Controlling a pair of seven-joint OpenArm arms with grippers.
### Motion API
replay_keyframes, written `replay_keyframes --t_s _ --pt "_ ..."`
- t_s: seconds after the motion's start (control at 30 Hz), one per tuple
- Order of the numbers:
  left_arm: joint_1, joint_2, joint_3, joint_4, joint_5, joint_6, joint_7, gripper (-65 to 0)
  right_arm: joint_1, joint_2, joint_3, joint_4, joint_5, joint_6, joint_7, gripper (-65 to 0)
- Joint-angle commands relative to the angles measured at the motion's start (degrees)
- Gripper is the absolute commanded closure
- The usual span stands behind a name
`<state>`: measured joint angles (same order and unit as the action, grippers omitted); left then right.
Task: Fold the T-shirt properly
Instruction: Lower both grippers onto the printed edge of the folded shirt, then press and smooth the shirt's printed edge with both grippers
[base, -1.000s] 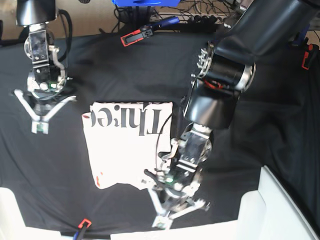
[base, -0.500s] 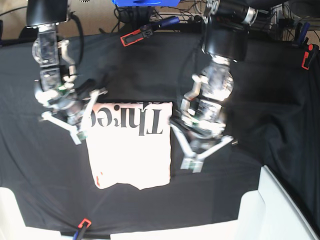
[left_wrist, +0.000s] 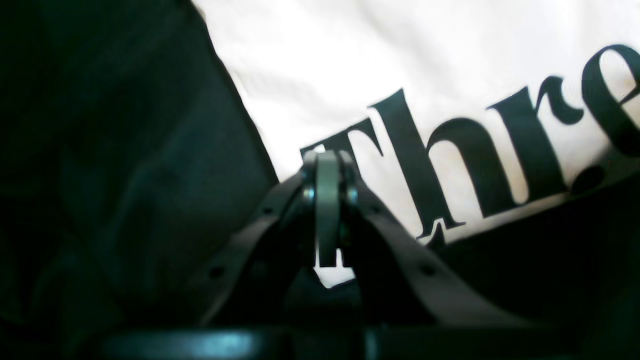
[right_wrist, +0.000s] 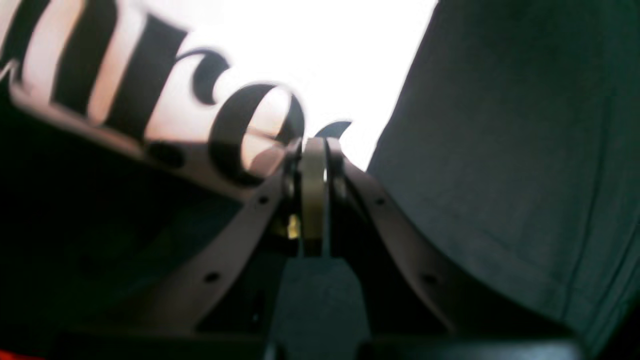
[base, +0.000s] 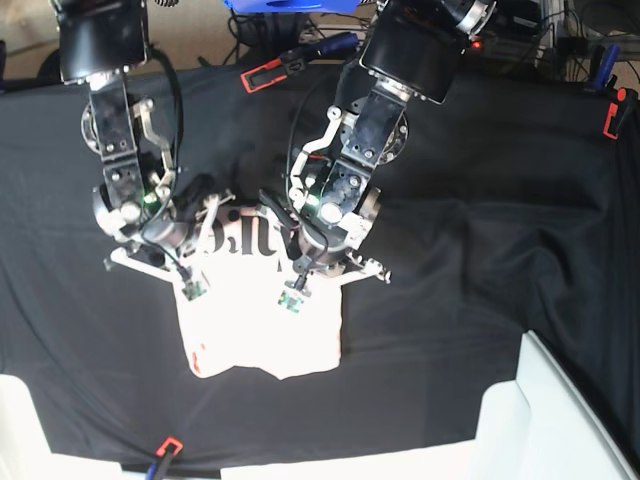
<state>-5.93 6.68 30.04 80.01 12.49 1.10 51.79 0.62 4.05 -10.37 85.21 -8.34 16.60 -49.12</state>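
Note:
The pale pink T-shirt (base: 262, 335) lies folded into a rectangle on the black table cloth (base: 480, 260), its black lettering up and partly covered by both arms. My left gripper (base: 293, 298) is shut, its tip down over the shirt's upper right part. In the left wrist view its closed tip (left_wrist: 327, 165) sits over the letter "T" of the T-shirt (left_wrist: 400, 60). My right gripper (base: 191, 291) is shut over the shirt's left edge. In the right wrist view its tip (right_wrist: 314, 150) lies at the last letter, near the edge of the T-shirt (right_wrist: 310, 50). No cloth shows between either pair of fingers.
Red-and-black clamps hold the cloth at the back (base: 262, 75), the right edge (base: 612, 115) and the front left (base: 168, 447). A white bin (base: 545, 420) stands at the front right and another white edge (base: 20, 430) at the front left. Cables and a blue object (base: 290, 5) lie behind the table.
My left arm swung from the shirt's right side onto its upper part. My right arm moved further down onto the shirt's left edge. The shirt's outline looks unchanged.

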Motion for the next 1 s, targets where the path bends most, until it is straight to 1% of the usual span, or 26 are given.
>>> replay_keyframes --t_s 0.0,0.13,0.2,0.3,0.47,0.57,0.6,0.73,0.87,0.97 --pt "-0.6 0.4 0.1 0.9 0.7 0.3 -0.9 0.0 0.7 -0.1 0.2 0.2 0.0 0.1 0.3 -1.2" --pt "-0.6 0.2 0.1 0.4 0.7 0.3 -0.9 0.0 2.0 -0.7 0.2 -1.4 0.0 0.1 0.4 -1.2" --pt "-0.8 -0.2 0.1 -1.9 0.7 0.3 -1.0 0.0 2.8 -0.8 0.2 -3.6 0.0 0.1 0.5 -1.2" --pt "-1.1 -0.2 0.1 -5.6 0.7 0.3 -1.1 0.0 3.4 -0.8 0.2 -7.5 0.0 0.1 3.3 -1.2" --pt "-0.7 -1.4 0.0 -10.3 0.7 0.3 -5.8 0.0 3.2 -0.8 0.7 -13.3 0.0 0.1 6.5 -1.2" --pt "-1.2 -1.4 0.0 -13.2 0.7 0.3 -6.2 0.0 2.9 -0.4 0.7 -14.3 0.0 0.1 7.1 -1.2" --pt "-1.2 -2.0 -0.1 -13.6 0.7 0.3 -6.2 0.0 2.9 -0.4 0.7 -14.3 0.0 0.1 7.1 -1.2" --pt "-1.2 -2.6 -0.1 -13.0 0.7 0.3 -6.3 0.0 2.9 -0.3 0.5 -13.9 0.0 0.1 6.7 -1.2" --pt "-0.9 -2.6 -0.1 -9.4 0.7 0.3 -6.0 0.0 3.0 -0.5 0.3 -12.6 0.0 0.1 6.3 -1.2" --pt "-0.6 -2.8 -0.1 -4.4 0.7 0.3 -5.9 0.0 2.9 -0.7 0.3 -7.3 0.0 0.1 2.6 -1.2"
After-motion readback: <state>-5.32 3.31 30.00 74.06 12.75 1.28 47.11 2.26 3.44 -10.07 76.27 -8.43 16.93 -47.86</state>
